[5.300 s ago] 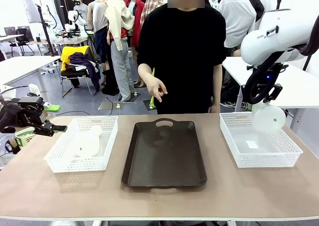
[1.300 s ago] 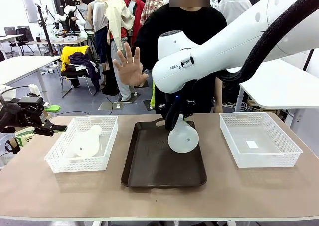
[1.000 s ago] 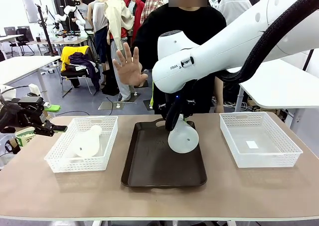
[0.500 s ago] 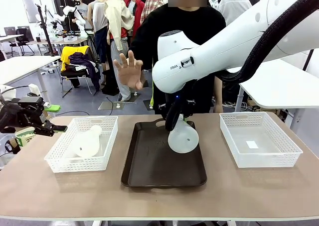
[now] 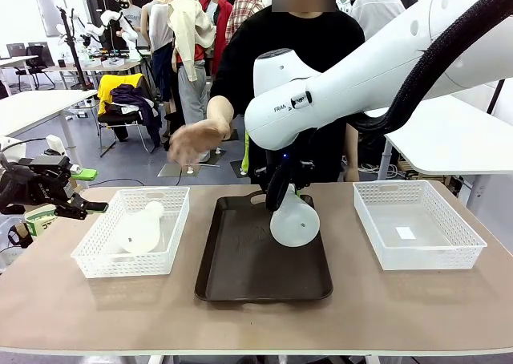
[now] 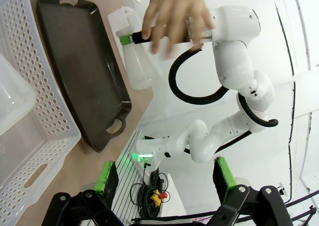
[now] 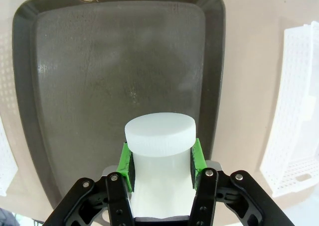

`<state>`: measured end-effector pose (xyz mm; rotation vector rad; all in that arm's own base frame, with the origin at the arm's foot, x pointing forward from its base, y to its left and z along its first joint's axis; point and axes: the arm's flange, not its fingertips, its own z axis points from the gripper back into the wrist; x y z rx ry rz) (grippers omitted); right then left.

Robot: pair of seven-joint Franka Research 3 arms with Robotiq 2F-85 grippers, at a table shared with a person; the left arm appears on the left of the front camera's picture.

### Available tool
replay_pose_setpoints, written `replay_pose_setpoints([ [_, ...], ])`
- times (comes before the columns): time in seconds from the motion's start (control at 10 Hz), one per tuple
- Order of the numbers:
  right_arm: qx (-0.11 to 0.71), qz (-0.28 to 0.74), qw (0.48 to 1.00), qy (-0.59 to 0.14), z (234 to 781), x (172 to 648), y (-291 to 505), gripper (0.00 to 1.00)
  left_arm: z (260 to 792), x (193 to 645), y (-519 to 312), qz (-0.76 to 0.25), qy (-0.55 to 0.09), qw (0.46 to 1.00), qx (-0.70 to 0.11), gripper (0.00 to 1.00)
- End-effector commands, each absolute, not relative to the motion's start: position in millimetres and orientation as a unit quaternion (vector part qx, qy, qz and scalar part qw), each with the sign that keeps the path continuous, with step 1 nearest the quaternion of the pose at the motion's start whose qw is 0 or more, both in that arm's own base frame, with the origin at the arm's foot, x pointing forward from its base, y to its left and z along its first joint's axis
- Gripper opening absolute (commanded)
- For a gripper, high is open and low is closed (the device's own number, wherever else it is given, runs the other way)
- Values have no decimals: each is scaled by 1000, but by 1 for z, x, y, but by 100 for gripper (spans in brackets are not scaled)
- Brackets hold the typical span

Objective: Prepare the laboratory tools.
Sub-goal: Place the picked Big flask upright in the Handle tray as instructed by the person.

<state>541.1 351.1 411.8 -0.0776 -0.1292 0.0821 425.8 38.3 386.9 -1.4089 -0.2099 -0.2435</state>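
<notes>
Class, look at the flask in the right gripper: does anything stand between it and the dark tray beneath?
Nothing visible does. The right gripper holds the flask by its neck over the dark tray, whose surface below it is bare. The person's hand is raised off to the left, clear of that path.

The near half and left side of the tray [image 5: 240, 272] lie bare, with room to come down there. Over its far right part the right gripper [image 7: 160, 161] hangs clamped on a flask [image 5: 294, 220], its thick white arm [image 5: 385, 55] crossing above the tray's right edge. A person's hand [image 5: 192, 142] hovers in the air past the tray's far left corner, and the left basket [image 5: 94, 261], with a second flask [image 5: 140, 229] in it, and the right basket [image 5: 425, 261] flank the tray.
</notes>
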Motion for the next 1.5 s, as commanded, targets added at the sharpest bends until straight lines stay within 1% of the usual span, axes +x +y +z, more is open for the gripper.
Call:
replay_pose_setpoints([
  [0.0,-39,41,996,-65,413,541,351,0,388,425,40,-113,-96,754,-640,100],
  [1.4,-39,41,996,-65,413,541,351,0,388,425,40,-113,-96,754,-640,100],
])
